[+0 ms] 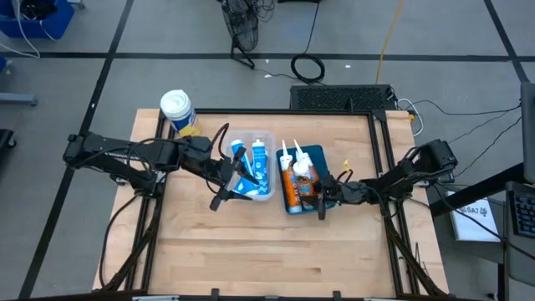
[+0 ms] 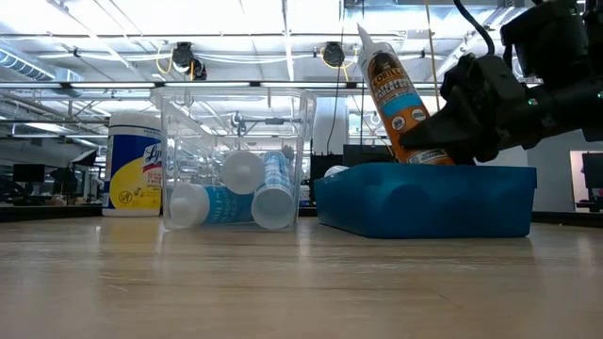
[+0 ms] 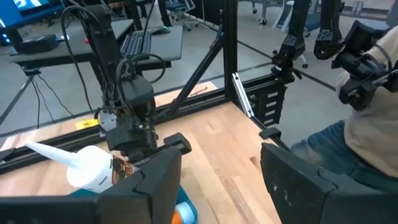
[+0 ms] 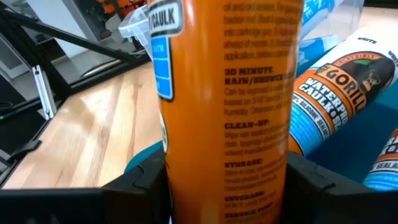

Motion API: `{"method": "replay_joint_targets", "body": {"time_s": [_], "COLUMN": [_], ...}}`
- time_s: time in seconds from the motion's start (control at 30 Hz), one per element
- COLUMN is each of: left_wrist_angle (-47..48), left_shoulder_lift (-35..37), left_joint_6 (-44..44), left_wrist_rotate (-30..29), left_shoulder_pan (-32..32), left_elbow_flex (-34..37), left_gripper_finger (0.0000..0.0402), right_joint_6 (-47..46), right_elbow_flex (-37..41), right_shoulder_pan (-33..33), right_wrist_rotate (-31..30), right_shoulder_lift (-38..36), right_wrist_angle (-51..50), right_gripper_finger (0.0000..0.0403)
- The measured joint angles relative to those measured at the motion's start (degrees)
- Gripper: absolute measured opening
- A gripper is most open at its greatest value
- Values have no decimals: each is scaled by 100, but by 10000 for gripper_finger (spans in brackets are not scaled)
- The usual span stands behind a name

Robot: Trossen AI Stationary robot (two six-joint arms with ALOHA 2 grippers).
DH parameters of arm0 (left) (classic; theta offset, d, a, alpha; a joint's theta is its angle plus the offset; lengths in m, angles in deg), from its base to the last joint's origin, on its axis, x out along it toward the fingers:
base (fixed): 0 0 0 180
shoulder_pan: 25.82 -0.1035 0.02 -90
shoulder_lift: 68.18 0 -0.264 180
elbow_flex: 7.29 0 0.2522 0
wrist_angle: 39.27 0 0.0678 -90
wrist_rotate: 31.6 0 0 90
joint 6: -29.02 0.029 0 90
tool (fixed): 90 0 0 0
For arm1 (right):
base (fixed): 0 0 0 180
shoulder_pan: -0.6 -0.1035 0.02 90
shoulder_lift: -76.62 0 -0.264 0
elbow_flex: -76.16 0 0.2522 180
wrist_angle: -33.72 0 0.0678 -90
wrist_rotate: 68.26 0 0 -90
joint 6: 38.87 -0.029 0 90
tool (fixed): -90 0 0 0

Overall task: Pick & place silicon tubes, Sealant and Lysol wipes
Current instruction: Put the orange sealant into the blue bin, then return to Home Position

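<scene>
Holding an orange sealant cartridge [image 2: 396,104], your right gripper [image 1: 322,198] sits at the lower right edge of the blue tray [image 1: 316,153], just right of centre in the high view. Its fingers are pinched on the cartridge's lower body; the right wrist view shows them pressing both sides of the orange barrel. From the low view the cartridge stands nearly upright, nozzle up and leaning slightly toward the frame's left, its base inside the tray. Another cartridge [image 4: 336,93] lies in the tray just beside it, long axis running toward the upper edge of the high view. My reading is that the held one must tip to match that line before it goes down.

Your left gripper [image 1: 224,186] hangs at the lower left corner of the clear bin [image 1: 269,191], centre of the high view, where the blue silicone tubes [image 1: 259,159] already lie. Its fingers stand apart with nothing between them in the left wrist view.

Your remaining item, the Lysol wipes [image 1: 176,110], stands upright at the table's upper left, outside both containers and well apart from the right gripper. It lies up and left of the left gripper in the high view, so the left arm is clearly the nearer one. With its axis vertical, a level approach from the side looks most sensible.
</scene>
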Motion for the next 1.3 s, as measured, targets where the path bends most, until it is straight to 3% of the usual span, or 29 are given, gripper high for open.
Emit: {"method": "replay_joint_targets", "body": {"time_s": [0.23, 0.4, 0.67, 0.87, 1.13, 1.3], "left_wrist_angle": [23, 109, 216, 253, 794, 896], "left_shoulder_lift": [-4, -4, -4, 26, 287, 315], "left_joint_6": [11, -14, -29, -36, 117, 159], "left_wrist_rotate": [2, 2, 2, -1, -8, -215], "left_shoulder_pan": [1, 0, 0, 34, 119, 116], "left_elbow_flex": [0, 0, 0, 4, 9, 106], "left_gripper_finger": [229, 223, 224, 234, 227, 224], "right_joint_6": [-108, 52, 463, 1148, 1625, 1994], "right_elbow_flex": [-2, 0, 0, 0, 195, 568], "right_shoulder_pan": [0, 7, 0, 0, 2, 2], "right_wrist_rotate": [-21, -44, 46, 802, 1674, 1672], "right_shoulder_lift": [-4, -2, -72, -427, -1850, -3152], "right_wrist_angle": [78, 377, 1350, 1943, 992, 287], "right_gripper_finger": [331, 375, 390, 390, 391, 391]}}
